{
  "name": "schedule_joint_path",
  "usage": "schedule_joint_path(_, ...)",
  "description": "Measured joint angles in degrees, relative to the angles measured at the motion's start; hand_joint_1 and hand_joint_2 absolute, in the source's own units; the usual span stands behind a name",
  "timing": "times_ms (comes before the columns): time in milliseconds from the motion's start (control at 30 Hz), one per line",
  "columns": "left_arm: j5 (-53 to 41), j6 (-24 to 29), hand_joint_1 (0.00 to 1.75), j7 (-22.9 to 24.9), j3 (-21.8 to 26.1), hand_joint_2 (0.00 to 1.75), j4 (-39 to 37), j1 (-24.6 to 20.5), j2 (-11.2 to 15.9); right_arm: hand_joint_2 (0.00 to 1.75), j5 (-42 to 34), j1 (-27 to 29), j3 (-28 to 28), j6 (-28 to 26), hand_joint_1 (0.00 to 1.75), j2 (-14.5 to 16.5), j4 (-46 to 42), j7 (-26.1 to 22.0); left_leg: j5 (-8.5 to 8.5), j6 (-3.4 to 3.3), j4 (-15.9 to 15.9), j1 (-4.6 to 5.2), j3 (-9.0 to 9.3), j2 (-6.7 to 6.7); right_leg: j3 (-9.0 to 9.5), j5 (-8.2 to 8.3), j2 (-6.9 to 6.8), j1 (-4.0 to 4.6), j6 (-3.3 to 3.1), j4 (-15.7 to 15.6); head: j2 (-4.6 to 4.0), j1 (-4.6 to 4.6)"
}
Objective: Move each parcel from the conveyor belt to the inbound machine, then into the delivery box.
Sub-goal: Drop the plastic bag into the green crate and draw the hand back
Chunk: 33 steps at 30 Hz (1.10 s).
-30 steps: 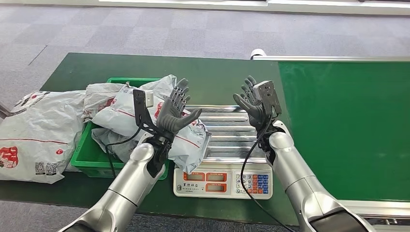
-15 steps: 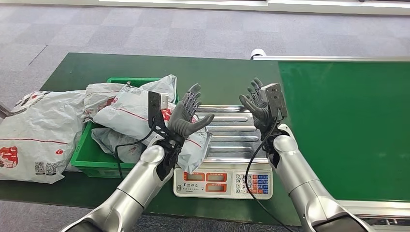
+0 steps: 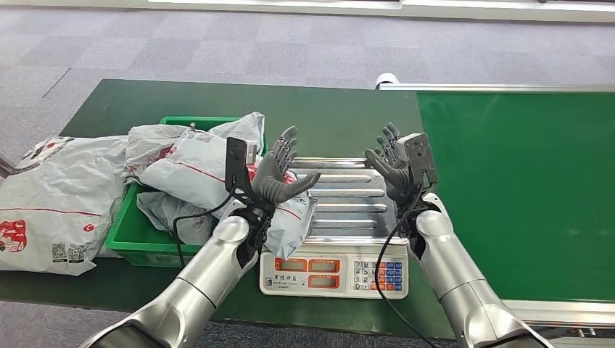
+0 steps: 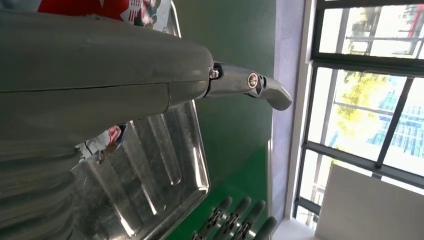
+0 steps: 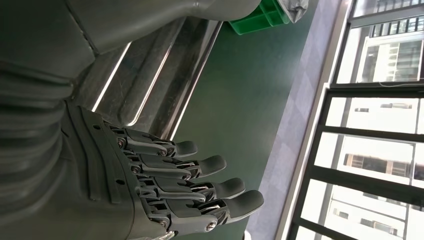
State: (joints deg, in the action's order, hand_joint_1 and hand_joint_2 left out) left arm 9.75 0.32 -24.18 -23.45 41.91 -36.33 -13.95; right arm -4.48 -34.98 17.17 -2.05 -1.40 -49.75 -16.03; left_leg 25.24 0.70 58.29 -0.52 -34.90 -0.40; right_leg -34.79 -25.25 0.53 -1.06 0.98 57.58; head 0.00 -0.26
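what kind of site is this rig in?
Probably a parcel-sorting demo cell inside an office-type building: green conveyor belt, weighing scale with a steel platform, grey mailer parcels heaped in a green bin, carpet floor.

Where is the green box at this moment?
In the head view, the green box sits on the dark green table, to the left of the scale. It is piled with grey parcels, and the left hand hovers beside it.
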Motion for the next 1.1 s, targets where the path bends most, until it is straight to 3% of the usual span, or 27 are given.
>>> schedule_joint_path(233,-5.85,7.29,0.00,-1.99,0.15,1.75,-0.22,-0.48,3.92,1.75,0.05,0.75,-0.04,0.01,0.00,-0.40,-0.45,0.18,-0.01,0.01,-0.04,-0.01,0.02,0.01,0.01,0.00,0.01,0.03,-0.01,0.02,0.00,0.00)
schedule_joint_path(467,-12.41,9.08,0.00,-1.12,3.29,1.75,4.73,2.99,7.02,1.75,1.95,2.35,-0.08,0.50,0.00,0.19,-2.32,0.74,-0.01,0.02,-0.09,-0.02,0.04,0.01,0.01,-0.01,0.01,0.03,-0.02,0.03,0.00,0.00)
schedule_joint_path(700,-15.41,8.14,0.00,0.82,7.45,1.75,9.68,6.09,7.74,1.75,2.50,1.68,-0.64,1.36,0.00,1.07,-2.38,1.26,-0.01,0.02,-0.08,-0.01,0.03,0.01,0.02,-0.01,0.00,0.02,-0.02,0.03,0.00,0.00)
schedule_joint_path(1100,-15.95,7.81,0.00,1.21,9.13,1.75,11.52,7.21,7.76,1.75,2.58,1.55,-0.97,1.39,0.00,2.16,-2.38,1.53,-0.01,0.02,-0.08,-0.02,0.03,0.00,0.02,-0.01,-0.01,0.03,-0.02,0.03,-0.01,0.00)
